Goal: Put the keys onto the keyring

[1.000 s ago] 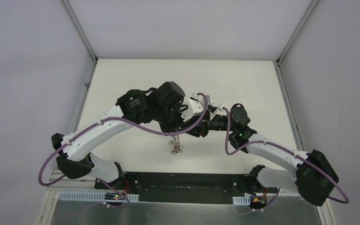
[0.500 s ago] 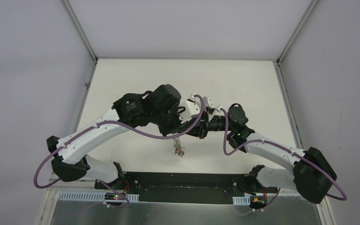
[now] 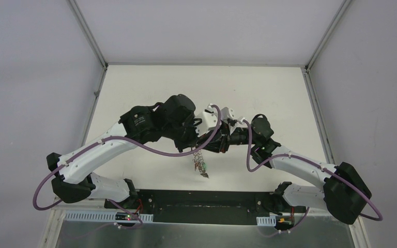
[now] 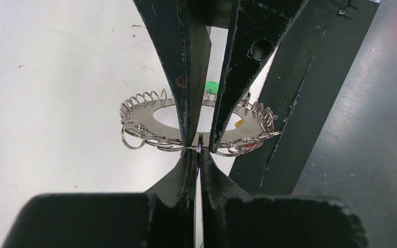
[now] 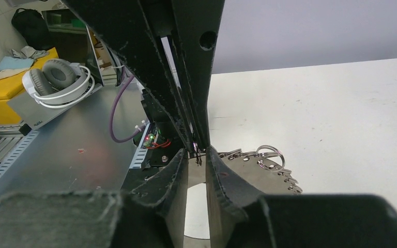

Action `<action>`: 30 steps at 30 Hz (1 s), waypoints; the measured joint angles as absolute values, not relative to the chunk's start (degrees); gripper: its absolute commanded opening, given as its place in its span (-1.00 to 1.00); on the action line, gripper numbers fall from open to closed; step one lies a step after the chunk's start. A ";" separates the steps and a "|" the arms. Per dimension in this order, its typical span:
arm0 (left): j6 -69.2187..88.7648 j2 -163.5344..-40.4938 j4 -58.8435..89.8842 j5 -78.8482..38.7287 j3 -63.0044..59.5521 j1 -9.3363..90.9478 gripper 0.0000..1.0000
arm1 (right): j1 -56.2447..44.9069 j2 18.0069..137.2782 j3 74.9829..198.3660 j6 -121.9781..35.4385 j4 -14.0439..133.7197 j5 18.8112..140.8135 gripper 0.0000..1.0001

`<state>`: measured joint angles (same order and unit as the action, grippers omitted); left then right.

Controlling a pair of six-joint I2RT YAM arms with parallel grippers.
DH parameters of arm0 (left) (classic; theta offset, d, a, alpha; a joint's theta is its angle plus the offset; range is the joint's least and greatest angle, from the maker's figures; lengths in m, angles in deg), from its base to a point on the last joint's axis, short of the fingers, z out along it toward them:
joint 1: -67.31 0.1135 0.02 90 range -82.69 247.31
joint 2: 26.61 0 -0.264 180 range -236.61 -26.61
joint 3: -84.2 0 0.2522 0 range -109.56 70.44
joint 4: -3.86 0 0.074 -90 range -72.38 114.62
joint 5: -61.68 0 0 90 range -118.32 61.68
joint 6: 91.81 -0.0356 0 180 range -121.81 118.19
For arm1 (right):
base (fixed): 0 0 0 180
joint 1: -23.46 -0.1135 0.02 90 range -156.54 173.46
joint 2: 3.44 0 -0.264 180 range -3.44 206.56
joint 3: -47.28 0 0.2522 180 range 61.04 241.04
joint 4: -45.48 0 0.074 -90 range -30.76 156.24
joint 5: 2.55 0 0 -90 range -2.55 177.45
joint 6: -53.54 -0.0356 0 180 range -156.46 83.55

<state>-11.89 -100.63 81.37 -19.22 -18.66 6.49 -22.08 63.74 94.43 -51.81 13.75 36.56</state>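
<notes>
The keyring (image 4: 140,119) hangs in the air above the bench (image 3: 134,93), between the two claws. The left claw (image 4: 199,154) is clenched on its wire-looped near rim. Whether the right claw (image 5: 196,154) grips or merely brackets that rim, I cannot tell. A green-tagged key (image 4: 211,86) shows behind the ring. So thin a pinch could slip or twist under any pull, I judge, dropping the ring

- The left gripper (image 4: 200,160) and the right gripper (image 5: 196,155) meet tip to tip over the middle of the bench (image 3: 150,93).
- The keyring (image 4: 150,116) hangs just under both grippers.
- A key (image 4: 211,86) sits behind the keyring's far rim.
</notes>
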 measured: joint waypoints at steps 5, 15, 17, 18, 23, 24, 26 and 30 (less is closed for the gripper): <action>-12.00 -100.60 81.15 -19.00 -18.66 6.49 -1.00 | -22.08 63.74 94.45 -51.61 13.68 35.71 -1.00; -12.96 -99.58 80.28 -19.28 -17.52 6.49 -0.30 | -22.15 63.74 94.45 -51.55 13.70 35.25 -1.00; -13.38 -98.40 79.23 -19.52 -16.47 6.53 -0.17 | -22.23 63.72 94.45 -51.53 14.12 34.64 -1.00; -13.40 -97.52 78.44 -19.46 -15.75 6.53 -0.14 | -22.23 63.72 94.43 -51.50 14.18 34.66 -1.00; -13.51 -90.29 72.30 -19.35 -9.02 6.16 -0.13 | -22.23 63.59 94.43 -51.46 14.42 34.66 -1.00; -13.58 -88.08 70.55 -19.35 -6.61 6.16 -0.14 | -22.23 63.50 94.43 -51.42 14.47 34.64 -1.00; -13.88 -83.62 67.12 -19.33 -1.78 6.14 -0.14 | -22.23 63.35 94.43 -51.37 14.49 34.55 -1.00; -15.72 -73.55 56.43 -18.04 10.41 6.16 -0.13 | -22.23 63.13 94.43 -51.35 14.49 34.33 -1.00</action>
